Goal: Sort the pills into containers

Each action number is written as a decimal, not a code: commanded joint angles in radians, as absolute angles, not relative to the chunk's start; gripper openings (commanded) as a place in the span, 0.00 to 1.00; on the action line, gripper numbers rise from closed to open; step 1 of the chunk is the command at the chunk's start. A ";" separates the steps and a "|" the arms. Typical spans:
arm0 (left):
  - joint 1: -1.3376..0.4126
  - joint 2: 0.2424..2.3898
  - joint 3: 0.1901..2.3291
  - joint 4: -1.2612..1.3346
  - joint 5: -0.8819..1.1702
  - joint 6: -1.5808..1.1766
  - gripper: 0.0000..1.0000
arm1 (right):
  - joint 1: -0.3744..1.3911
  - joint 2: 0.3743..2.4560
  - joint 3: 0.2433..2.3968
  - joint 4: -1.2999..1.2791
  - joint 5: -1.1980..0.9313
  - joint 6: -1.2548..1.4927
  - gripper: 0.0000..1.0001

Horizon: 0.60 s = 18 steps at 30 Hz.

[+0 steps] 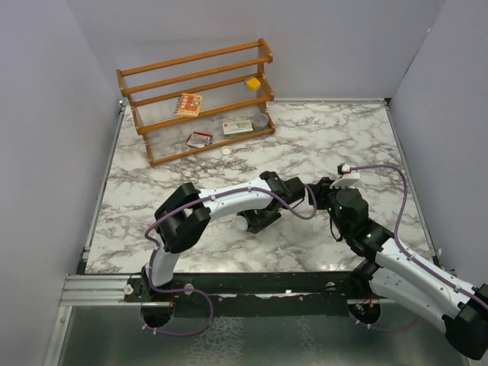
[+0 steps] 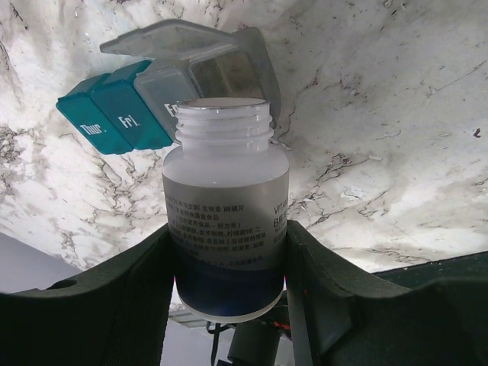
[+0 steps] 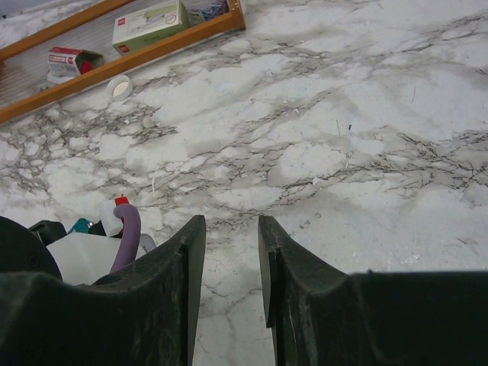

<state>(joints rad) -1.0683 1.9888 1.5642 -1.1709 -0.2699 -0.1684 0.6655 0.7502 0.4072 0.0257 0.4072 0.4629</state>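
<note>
My left gripper [image 2: 229, 229] is shut on an uncapped white pill bottle [image 2: 225, 175], gripping its lower body, with the mouth pointing away from the camera. Just beyond the mouth lies the strip of containers [image 2: 122, 118] on the marble, with teal compartments marked Thur and Fri and grey ones beside them. One clear lid [image 2: 168, 38] stands open. No pills show. In the top view the bottle [image 1: 242, 223] sits at the left gripper [image 1: 258, 219] under the arm, and the containers are hidden. My right gripper [image 3: 229, 229] is open and empty above bare marble, next to the left wrist [image 1: 323, 191].
A wooden rack [image 1: 198, 99] stands at the back left and holds small boxes [image 1: 237, 127] and a yellow item [image 1: 252, 82]. A white bottle cap [image 1: 226, 152] lies on the marble in front of it and also shows in the right wrist view [image 3: 118, 88]. Grey walls stand on both sides.
</note>
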 commanded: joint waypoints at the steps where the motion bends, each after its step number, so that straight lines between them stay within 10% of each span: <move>1: -1.075 2.023 1.600 -1.207 -0.271 -0.146 0.00 | 0.669 0.723 0.405 0.058 0.406 0.471 0.35; 18: -1.075 2.052 1.679 -1.319 -0.330 -0.191 0.00 | 0.668 0.725 0.400 0.063 0.398 0.473 0.35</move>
<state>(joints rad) -1.0664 2.0247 1.6493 -1.2785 -0.2951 -0.1818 0.6655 0.7403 0.4061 0.0177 0.4103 0.4633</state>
